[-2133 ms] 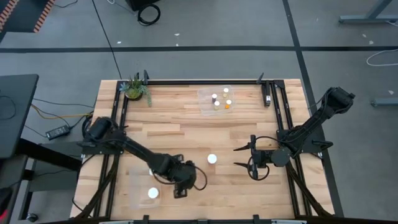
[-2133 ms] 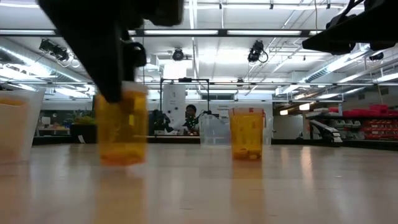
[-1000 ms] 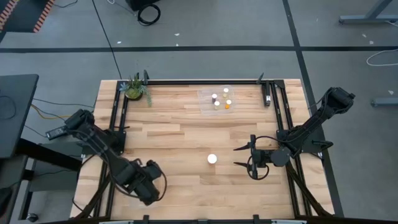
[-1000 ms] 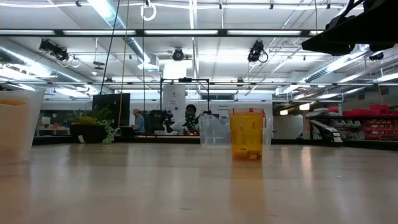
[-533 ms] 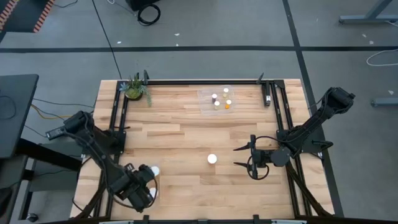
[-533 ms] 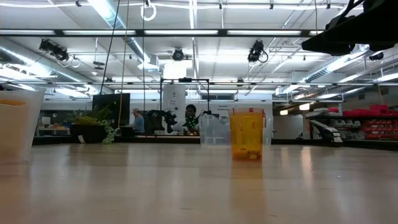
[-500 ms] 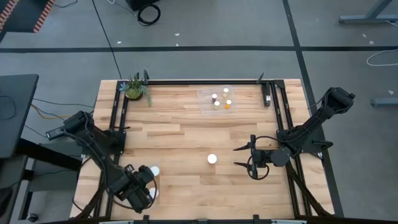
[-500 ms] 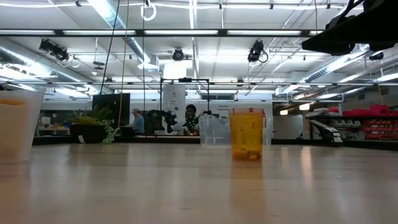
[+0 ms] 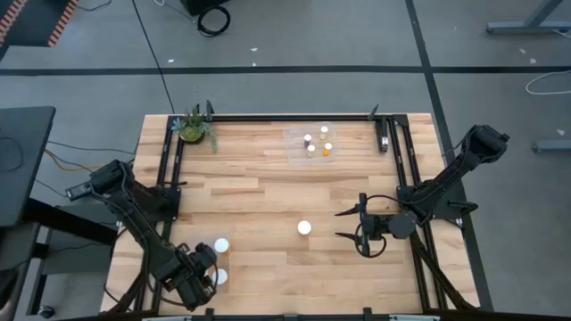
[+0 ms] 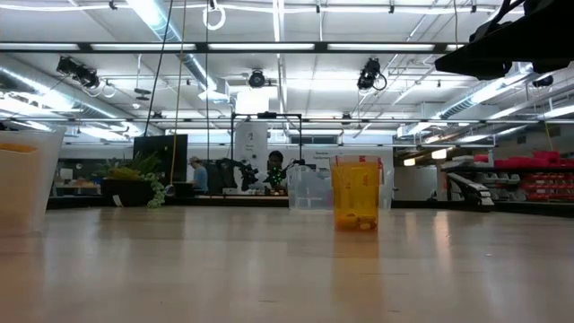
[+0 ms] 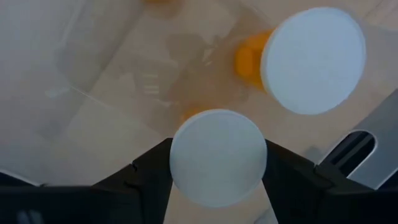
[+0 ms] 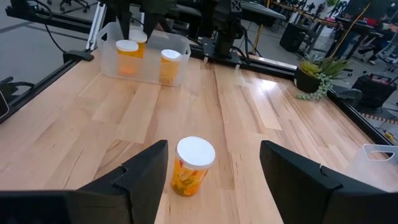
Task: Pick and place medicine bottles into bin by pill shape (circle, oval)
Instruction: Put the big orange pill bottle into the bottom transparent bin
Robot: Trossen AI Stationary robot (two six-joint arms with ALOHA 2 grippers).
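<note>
**Left end effector** (image 11: 217,149): at the desk's near-left corner, over the clear bin (image 11: 81,74). Two seconds ago it stood mid-desk carrying an orange bottle; it has since swung across to this bin. A white-capped bottle (image 11: 217,171) sits right in front of it, but you cannot tell whether it is clamped or let go.

**Bin contents:** two more bottles stand beside the first. The bin showed two caps before and now has three. You can probably count this bottle as delivered, or nearly so.

**Right end effector** (image 9: 346,225): waiting, spread wide, low over the desk's right side.

**Loose bottle** (image 9: 304,228): upright mid-desk, just ahead of the right end effector and apart from it. This is likely your next pick.

**Far bin** (image 9: 293,135): at the back edge, holding several small bottles (image 9: 317,144).

**Potted plant** (image 9: 194,127): back-left corner.
</note>
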